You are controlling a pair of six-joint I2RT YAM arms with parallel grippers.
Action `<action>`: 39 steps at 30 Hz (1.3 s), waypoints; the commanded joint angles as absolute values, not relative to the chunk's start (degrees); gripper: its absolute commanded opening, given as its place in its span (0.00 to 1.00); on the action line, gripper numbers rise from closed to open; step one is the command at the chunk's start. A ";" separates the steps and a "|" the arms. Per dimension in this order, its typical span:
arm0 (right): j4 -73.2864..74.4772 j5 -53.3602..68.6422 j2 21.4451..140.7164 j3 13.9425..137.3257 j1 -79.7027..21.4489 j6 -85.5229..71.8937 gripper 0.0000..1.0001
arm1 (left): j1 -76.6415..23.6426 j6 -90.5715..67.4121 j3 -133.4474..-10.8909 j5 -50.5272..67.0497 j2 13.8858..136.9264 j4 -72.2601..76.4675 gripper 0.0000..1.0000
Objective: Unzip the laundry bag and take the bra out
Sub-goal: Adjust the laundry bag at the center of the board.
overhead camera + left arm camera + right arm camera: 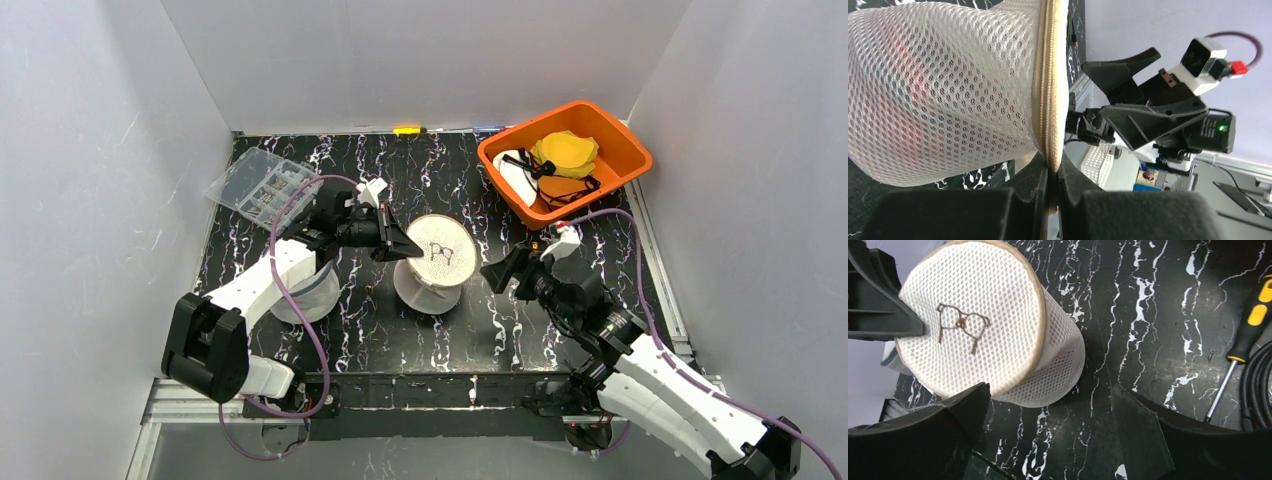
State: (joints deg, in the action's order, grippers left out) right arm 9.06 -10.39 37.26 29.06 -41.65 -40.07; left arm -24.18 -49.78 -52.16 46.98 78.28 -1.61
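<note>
Laundry bag (437, 262) sits tilted on the bench (400, 335), between your 2 tools. Your right tool (495, 272) hangs just to the bag's right, jaws spread, touching nothing. Your left tool (1052, 172) is clenched on the bag's tan zipper seam (1045, 100). Beyond the right tool, an orange bin (500, 185) holds garments.

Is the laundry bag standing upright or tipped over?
Upright, leaning a little: the laundry bag shows its round end face upward, and the left gripper pinches its rim.
</note>
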 commanded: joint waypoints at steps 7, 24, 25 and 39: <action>8.88 -26.88 33.57 27.55 -41.67 -46.41 0.99 | -21.44 -59.87 -52.35 40.39 77.68 -2.50 0.00; 2.43 -15.74 44.55 34.06 -41.67 -34.41 0.99 | -18.49 -59.28 -53.53 42.04 73.36 -6.56 0.00; 1.62 -13.35 45.48 34.39 -41.71 -33.80 0.99 | -18.44 -59.91 -53.75 42.08 73.44 -7.43 0.00; -6.79 2.50 47.61 36.87 -46.41 -32.92 0.92 | -18.52 -70.19 -50.80 40.12 73.67 -4.41 0.00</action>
